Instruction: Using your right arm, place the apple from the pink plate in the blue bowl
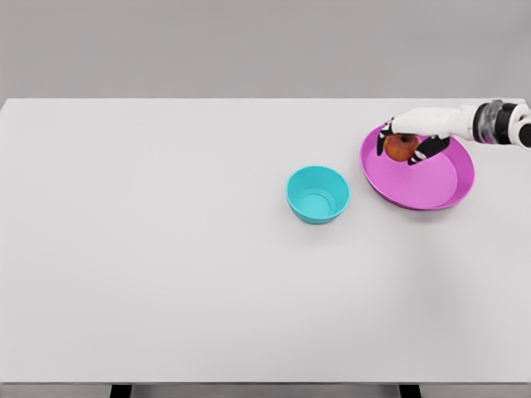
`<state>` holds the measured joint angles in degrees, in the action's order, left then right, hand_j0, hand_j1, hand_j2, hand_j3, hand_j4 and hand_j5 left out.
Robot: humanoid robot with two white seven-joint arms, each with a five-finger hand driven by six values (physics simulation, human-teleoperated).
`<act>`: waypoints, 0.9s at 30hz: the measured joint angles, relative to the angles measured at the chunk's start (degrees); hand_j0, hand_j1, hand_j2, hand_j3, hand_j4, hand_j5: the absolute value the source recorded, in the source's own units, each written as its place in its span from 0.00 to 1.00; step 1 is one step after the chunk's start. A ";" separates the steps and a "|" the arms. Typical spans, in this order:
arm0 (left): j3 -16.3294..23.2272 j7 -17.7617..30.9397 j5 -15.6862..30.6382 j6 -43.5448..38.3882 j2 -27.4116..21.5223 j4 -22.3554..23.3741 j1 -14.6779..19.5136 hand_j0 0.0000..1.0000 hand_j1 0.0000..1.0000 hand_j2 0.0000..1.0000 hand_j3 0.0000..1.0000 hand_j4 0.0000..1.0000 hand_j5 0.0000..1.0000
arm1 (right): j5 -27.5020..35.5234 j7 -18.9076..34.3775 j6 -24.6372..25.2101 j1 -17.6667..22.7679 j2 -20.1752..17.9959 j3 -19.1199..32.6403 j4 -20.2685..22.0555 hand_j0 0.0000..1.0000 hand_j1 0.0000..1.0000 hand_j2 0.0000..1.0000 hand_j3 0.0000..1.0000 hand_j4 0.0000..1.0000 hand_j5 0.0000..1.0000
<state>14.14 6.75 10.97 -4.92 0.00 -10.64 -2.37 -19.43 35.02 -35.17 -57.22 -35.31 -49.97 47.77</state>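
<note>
While over plate (431, 184), hand (408, 143) around apple (401, 148)

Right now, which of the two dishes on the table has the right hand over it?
The pink plate, at the table's right side. The right hand is closed on the apple above its far-left rim; the blue bowl sits apart to the left, empty.

White table (166, 274), plain grey wall (249, 46)

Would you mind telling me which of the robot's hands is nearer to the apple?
The right. The right hand is curled around the apple over the pink plate; the left hand is out of view.
</note>
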 measured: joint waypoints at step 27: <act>0.00 0.00 0.00 0.00 0.00 0.00 0.00 1.00 1.00 1.00 1.00 1.00 1.00 | -0.03 0.02 0.01 4.57 -0.47 -1.31 23.94 0.56 0.56 0.56 0.56 0.56 0.56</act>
<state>14.14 6.75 10.97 -4.92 0.00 -10.64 -2.37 -19.47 35.03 -35.16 -52.65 -35.78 -51.29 71.70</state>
